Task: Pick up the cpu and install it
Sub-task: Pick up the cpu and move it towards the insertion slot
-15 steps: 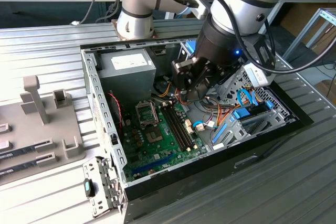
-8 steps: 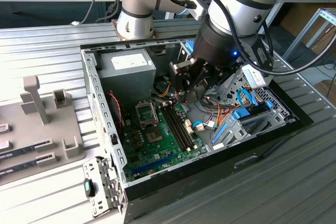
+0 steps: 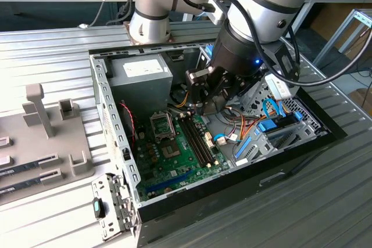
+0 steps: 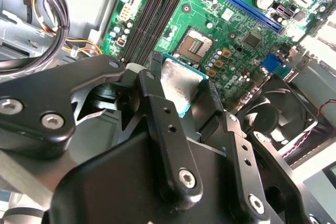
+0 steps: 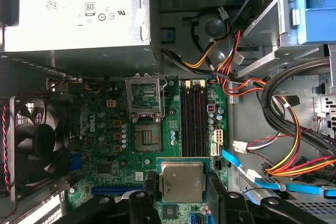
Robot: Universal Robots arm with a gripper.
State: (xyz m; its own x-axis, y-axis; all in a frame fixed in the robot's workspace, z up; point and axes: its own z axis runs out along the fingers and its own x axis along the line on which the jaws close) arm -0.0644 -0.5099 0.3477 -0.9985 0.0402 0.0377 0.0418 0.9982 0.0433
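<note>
Clearly past the pick-up and short of the install. From the exterior view: puts the gripper down inside the open computer case, hanging near the socket and above the end of the memory slots, with the power supply beyond the socket and a tangle of cables on the slots' other side. From the second wrist view: shows the cpu pinched by its edges between two black fingers, tilted as seen here, silver top toward the camera, well clear of the socket, which lies bare and apparently ready to receive. From the first wrist view: sets the cpu close to the socket yet apart from it, not over it and not seated, so placing and closing both left to do. Judged for room: open air above the socket, but hemmed by the raised metal frame touching one side of the socket, the memory slots just beside another, and the fan farther off.
</note>
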